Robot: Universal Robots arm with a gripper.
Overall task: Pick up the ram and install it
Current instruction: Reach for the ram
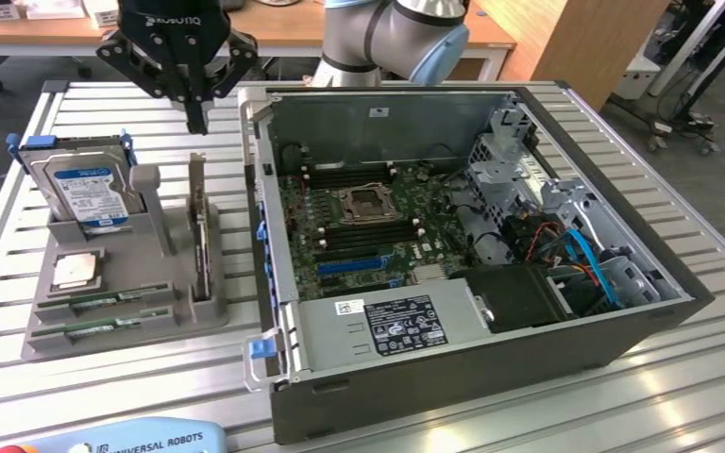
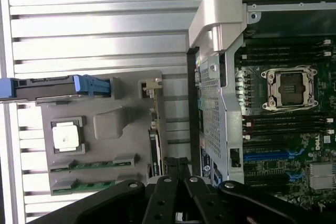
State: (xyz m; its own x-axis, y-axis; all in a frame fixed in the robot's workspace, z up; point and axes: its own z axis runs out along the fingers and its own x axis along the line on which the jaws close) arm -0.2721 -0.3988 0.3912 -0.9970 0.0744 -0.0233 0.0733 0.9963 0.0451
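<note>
Two ram sticks, narrow and green, lie side by side in the front slots of a grey holder (image 1: 148, 326): one ram (image 1: 121, 300) (image 2: 95, 164) and a second ram (image 1: 105, 327) (image 2: 86, 186) beside it. My gripper (image 1: 195, 121) (image 2: 177, 165) hangs shut and empty high above the table. It is above the holder's right edge and just outside the open computer case (image 1: 463, 377), well apart from both sticks. Black memory slots (image 1: 381, 238) (image 2: 286, 124) flank the processor socket (image 1: 369, 203) on the motherboard.
The holder also carries a silver hard drive with a blue label (image 1: 86, 189), a processor chip (image 1: 75, 271) and an upright expansion card (image 1: 199, 236). Cables and a drive cage (image 1: 551, 236) crowd the case at the exterior view's right. A teach pendant (image 1: 124, 442) lies at the front edge.
</note>
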